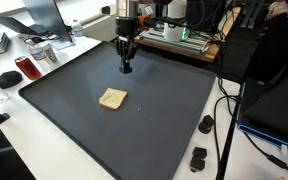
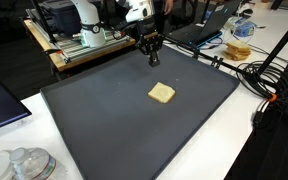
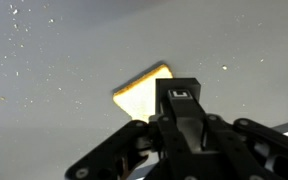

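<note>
A dark mat [image 1: 174, 90] covers a white table [image 1: 44, 150] amid cluttered desks.

Both ext views look evenly lit to me: soft overhead room light, no hard beams. The dark mat [image 1: 164, 120] reads matte w/ only a faint sheen toward its far edge. The white tabletop [image 1: 34, 140] around it runs bright, nearly blown out by the front corner. Shadows are weak: a small soft patch under the gripper [image 1: 126, 66] near the mat's far edge, a thin one beside the tan square [image 1: 112, 98]. Res is low, fine detail mushy. Wrist view is worse: washed-out grey, white specks across the mat, gripper a dark underexposed mass at the bottom, slightly soft.
</note>
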Available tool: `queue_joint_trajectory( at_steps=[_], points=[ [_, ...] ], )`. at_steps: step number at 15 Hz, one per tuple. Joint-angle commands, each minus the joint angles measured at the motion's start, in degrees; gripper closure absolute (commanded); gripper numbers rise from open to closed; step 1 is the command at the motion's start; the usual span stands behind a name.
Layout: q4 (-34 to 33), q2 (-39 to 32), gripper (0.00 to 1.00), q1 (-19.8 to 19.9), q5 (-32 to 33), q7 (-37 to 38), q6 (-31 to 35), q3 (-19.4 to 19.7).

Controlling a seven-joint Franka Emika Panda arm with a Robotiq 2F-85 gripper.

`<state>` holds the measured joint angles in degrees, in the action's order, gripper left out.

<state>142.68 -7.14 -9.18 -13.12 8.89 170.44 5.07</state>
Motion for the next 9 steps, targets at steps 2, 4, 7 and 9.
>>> queue_joint_trajectory(
  at_steps=[2, 4, 7, 9],
  points=[
    [-5.1, 1.6, 0.95, -9.8, 20.1, 18.8, -8.1, 9.5],
    [-8.4, 1.6, 0.95, -10.8, 21.6, 21.1, -13.6, 8.8],
    [-13.2, 0.3, 0.95, -4.3, 18.6, 18.6, -20.6, 1.0],
    [-16.3, -1.9, 0.95, -2.0, 16.9, 17.1, -24.4, -0.9]
  ],
)
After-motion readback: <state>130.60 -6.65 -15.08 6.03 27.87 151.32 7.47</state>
